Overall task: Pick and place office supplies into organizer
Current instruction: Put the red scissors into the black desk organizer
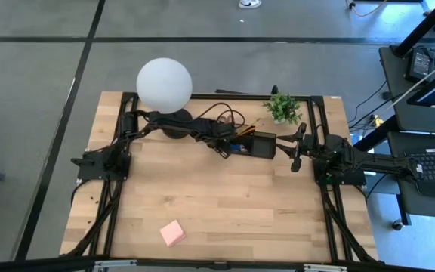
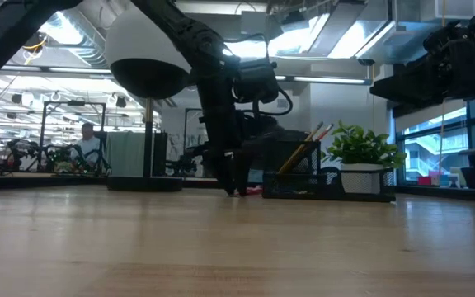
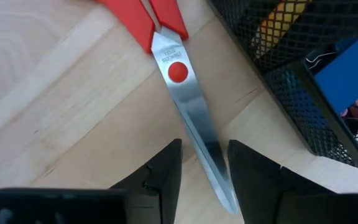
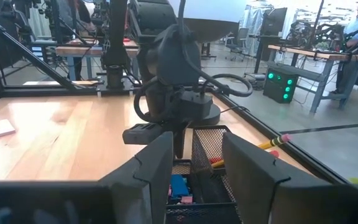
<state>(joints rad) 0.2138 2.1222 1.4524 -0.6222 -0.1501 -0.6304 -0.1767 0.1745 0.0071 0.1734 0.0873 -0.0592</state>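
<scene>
Now the left gripper hangs low over the bench, jaws apart on both sides of the scissors blade, likely ready to pinch it. The scissors lie flat just beside the organizer, tip toward the gripper, red handles away. The right gripper waits above the organizer, jaws apart, holding nothing.

A white globe lamp stands at the far edge of the wooden table, its round black base resting on the boards. A small green potted plant sits along the same edge, well to the right of the lamp. Beyond the table lie a grey floor and workbenches
</scene>
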